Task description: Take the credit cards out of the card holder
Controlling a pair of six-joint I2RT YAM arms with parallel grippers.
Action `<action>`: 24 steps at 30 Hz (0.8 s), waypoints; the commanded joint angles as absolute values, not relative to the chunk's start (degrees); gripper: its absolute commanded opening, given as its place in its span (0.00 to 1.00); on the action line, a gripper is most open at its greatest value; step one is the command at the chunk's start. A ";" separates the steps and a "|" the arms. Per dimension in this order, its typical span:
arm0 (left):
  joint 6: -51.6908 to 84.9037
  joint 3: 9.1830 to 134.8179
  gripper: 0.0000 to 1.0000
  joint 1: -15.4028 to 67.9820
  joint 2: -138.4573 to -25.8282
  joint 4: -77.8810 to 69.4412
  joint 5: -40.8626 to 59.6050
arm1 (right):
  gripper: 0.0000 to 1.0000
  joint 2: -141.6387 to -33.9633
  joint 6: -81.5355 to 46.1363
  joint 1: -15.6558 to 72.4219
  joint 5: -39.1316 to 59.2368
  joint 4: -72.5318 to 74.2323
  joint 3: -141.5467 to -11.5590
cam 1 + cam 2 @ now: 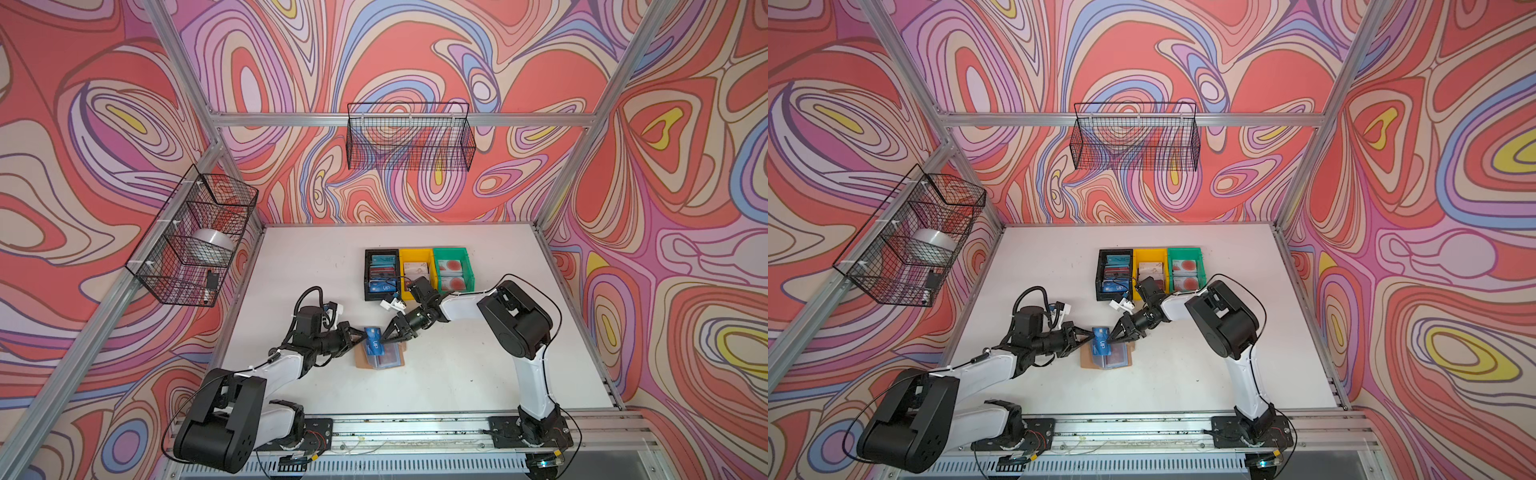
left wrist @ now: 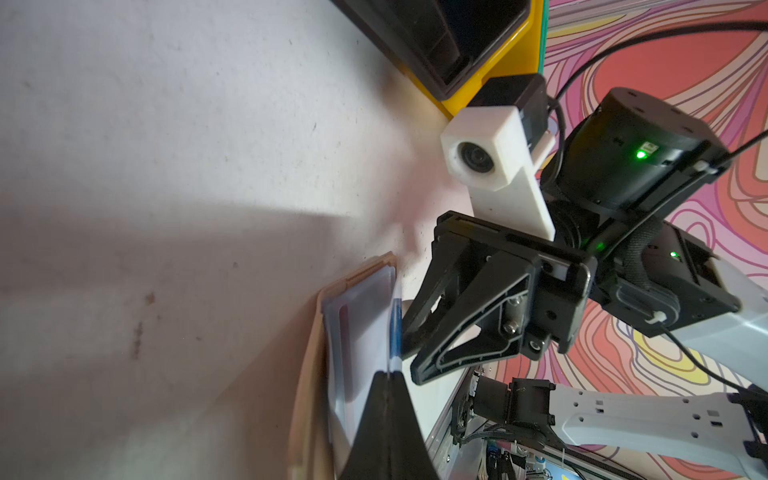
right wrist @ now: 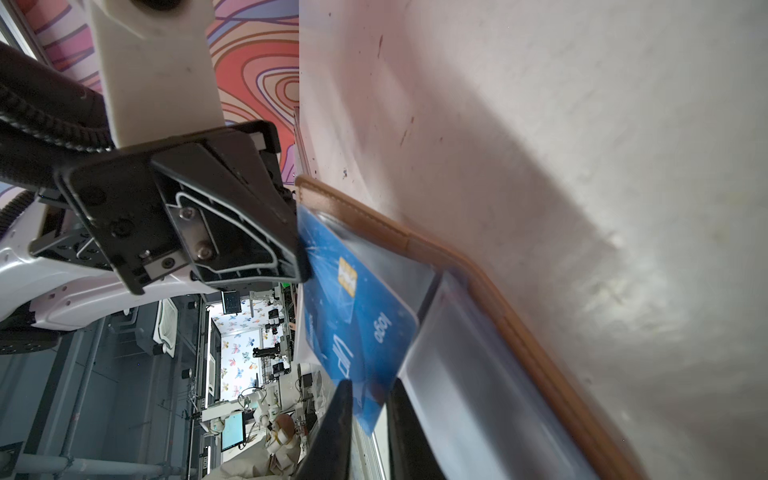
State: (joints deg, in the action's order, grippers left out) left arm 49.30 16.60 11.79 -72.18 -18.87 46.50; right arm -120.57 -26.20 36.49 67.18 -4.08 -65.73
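Observation:
The tan card holder (image 1: 360, 362) (image 1: 1087, 361) lies open on the white table, its clear sleeve pages (image 3: 478, 374) fanned up. A blue credit card (image 1: 374, 345) (image 1: 1101, 344) (image 3: 357, 316) with "VIP" lettering stands tilted above it. My left gripper (image 1: 360, 337) (image 1: 1090, 337) (image 2: 392, 376) is shut on the thin edge of the sleeve page that carries this card. My right gripper (image 1: 384, 341) (image 1: 1109, 340) (image 3: 370, 399) has its jaws narrowly apart, with the card's free corner between them. A dark red card (image 1: 390, 357) shows in a lower sleeve.
Behind the holder stand a black bin (image 1: 367, 274), a yellow bin (image 1: 415, 251) and a green bin (image 1: 468, 270), each with cards inside. Wire baskets hang on the back wall (image 1: 409, 137) and the left wall (image 1: 191, 237). My right forearm passes just in front of the bins.

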 commanded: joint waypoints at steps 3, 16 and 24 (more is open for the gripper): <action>46.82 17.01 0.00 11.69 -72.68 -14.52 45.95 | 0.13 -119.92 -25.93 36.73 69.58 -1.53 -65.30; 44.47 17.84 0.16 11.69 -72.60 -9.69 45.07 | 0.09 -117.78 -21.78 36.65 66.36 -8.81 -66.86; 44.56 18.00 0.11 11.69 -72.86 -10.36 45.45 | 0.09 -117.53 -21.40 36.69 66.60 -9.05 -66.71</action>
